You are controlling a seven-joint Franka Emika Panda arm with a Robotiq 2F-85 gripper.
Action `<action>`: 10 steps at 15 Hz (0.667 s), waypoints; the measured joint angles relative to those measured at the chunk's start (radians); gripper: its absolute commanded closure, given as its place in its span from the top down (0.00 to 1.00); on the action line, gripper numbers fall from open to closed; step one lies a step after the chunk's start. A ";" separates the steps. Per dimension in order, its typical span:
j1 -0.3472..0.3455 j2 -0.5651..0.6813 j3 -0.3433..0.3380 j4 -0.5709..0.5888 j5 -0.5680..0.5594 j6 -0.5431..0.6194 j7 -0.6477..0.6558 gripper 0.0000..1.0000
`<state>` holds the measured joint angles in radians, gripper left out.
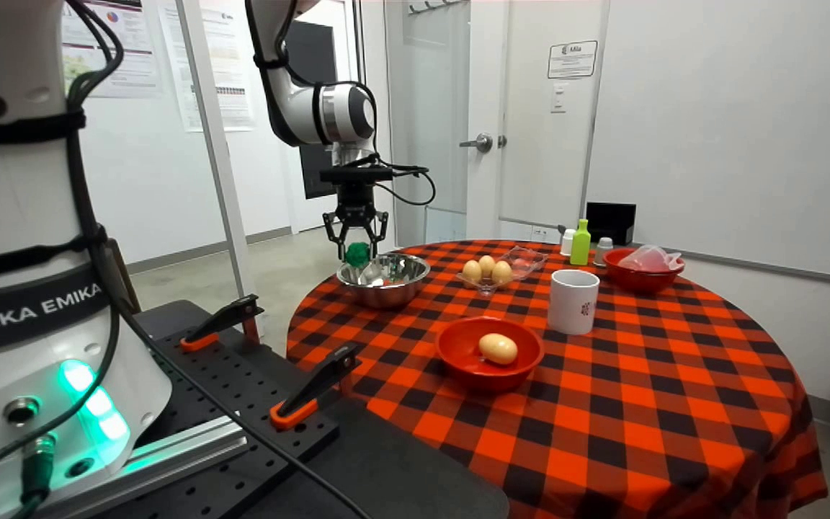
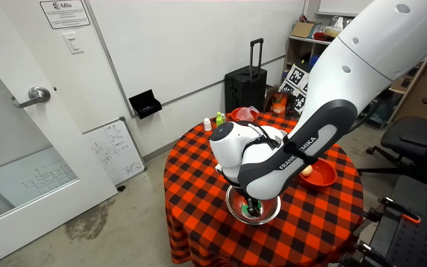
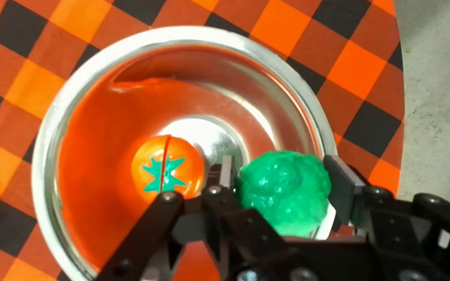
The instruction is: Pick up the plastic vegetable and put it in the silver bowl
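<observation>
The plastic vegetable [image 3: 285, 191] is a bright green bumpy lump between the two fingers in the wrist view. My gripper [image 1: 357, 252] is shut on it and holds it over the silver bowl [image 1: 385, 295], near one side of the rim. The green lump also shows in an exterior view [image 1: 358, 254]. The silver bowl's rim [image 3: 186, 33] fills much of the wrist view. In an exterior view, the bowl [image 2: 252, 222] lies under my hand, and the fingers partly hide the green lump [image 2: 246, 210]. An orange toy tomato [image 3: 166, 166] with a green star-shaped leaf lies in the bowl.
A red bowl [image 1: 451, 364] with a tan egg [image 1: 498, 349] stands nearer the base. A white mug [image 1: 572, 303], several eggs [image 1: 487, 268] in a clear carton, a green bottle [image 1: 581, 244] and another red bowl [image 1: 642, 280] stand on the table. The table edge runs close beside the silver bowl.
</observation>
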<state>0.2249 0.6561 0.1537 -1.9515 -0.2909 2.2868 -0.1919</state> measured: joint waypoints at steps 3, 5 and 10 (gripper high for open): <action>0.025 0.054 -0.023 0.059 0.000 0.003 0.059 0.32; 0.037 0.079 -0.041 0.090 0.000 0.003 0.093 0.32; 0.046 0.117 -0.075 0.139 0.000 0.001 0.145 0.32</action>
<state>0.2709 0.7730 0.0785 -1.8127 -0.2909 2.2879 -0.0467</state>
